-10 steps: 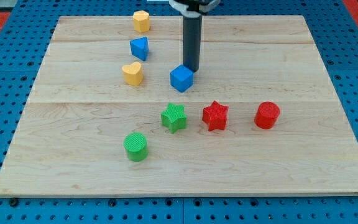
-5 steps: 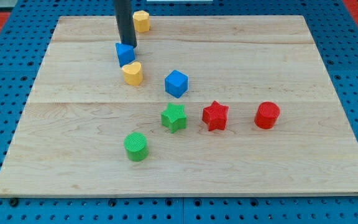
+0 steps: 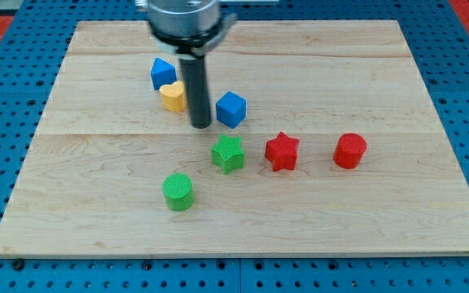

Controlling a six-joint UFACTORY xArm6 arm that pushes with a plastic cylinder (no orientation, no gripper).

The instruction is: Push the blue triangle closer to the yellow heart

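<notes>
While the rod hangs mid-board, near to far:
Tip: my tip rests bare on the wood, touching no block.
Heart: yellow heart, up-left of it.
Triangle: blue triangle, beyond, touching the heart's top edge.

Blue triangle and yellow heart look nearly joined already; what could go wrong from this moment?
My tip stands between the yellow heart and the blue cube. Travelling toward the view's top-left could knock the heart away from the blue triangle, undoing their closeness. Any swing right would likely shove the cube instead.
</notes>
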